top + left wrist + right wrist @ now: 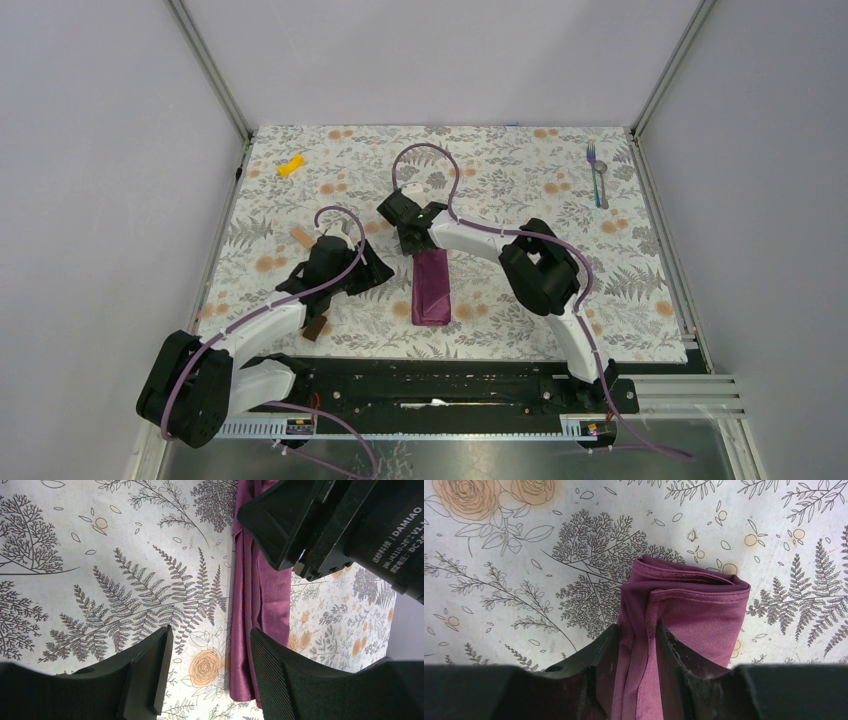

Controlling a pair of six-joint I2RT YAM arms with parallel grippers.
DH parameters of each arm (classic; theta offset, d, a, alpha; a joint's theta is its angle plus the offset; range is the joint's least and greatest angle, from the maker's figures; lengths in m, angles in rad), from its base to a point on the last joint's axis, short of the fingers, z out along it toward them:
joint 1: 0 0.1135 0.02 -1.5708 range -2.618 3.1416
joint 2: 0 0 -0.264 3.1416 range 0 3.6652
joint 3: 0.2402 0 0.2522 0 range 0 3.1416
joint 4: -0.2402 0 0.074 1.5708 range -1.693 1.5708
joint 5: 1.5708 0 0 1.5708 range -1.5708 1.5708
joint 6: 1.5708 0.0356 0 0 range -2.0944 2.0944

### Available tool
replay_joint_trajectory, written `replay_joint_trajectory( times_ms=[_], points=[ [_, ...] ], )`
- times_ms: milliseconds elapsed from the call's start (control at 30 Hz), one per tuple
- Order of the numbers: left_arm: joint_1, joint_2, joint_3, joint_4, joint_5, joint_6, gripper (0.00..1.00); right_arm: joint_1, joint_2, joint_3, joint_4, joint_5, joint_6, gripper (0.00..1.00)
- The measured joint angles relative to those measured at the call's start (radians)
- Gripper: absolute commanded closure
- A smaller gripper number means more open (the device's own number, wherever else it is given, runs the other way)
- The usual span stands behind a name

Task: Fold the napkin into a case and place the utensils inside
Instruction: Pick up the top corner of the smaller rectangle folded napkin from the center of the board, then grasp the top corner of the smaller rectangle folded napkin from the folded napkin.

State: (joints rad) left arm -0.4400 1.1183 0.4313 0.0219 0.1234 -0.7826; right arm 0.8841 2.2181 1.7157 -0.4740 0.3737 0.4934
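My right gripper (636, 650) is closing on a layered edge of the folded napkin (689, 615) with its narrow jaws. My left gripper (210, 665) stands wide, holding nothing, with the napkin just beside its right finger.

Blk/white arms (470, 238), purple cables (425, 150)

Plain grey walls (90, 200), floral tabletop (500, 170)

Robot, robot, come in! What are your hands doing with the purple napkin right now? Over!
Right gripper fingers closing on a fold of the napkin. Left gripper open beside it, holding nothing. Fork and spoon far off, back right corner. Nothing blocking.
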Motion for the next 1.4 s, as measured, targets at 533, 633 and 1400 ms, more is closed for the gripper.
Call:
replay_joint_trajectory(
  times_ms=[533, 633, 1400],
  points=[
    [0.003, 0.003, 0.000, 0.010, 0.015, 0.008, 0.34, 0.000, -0.008, -0.010, -0.011, 0.000, -0.001, 0.96],
    [0.005, 0.026, 0.002, 0.040, 0.042, 0.023, 0.35, -0.001, -0.040, -0.040, -0.010, -0.014, 0.008, 0.99],
    [-0.138, 0.394, -0.005, 0.408, 0.140, -0.306, 0.56, -0.086, -0.150, -0.128, 0.051, -0.204, 0.054, 1.00]
  ],
)
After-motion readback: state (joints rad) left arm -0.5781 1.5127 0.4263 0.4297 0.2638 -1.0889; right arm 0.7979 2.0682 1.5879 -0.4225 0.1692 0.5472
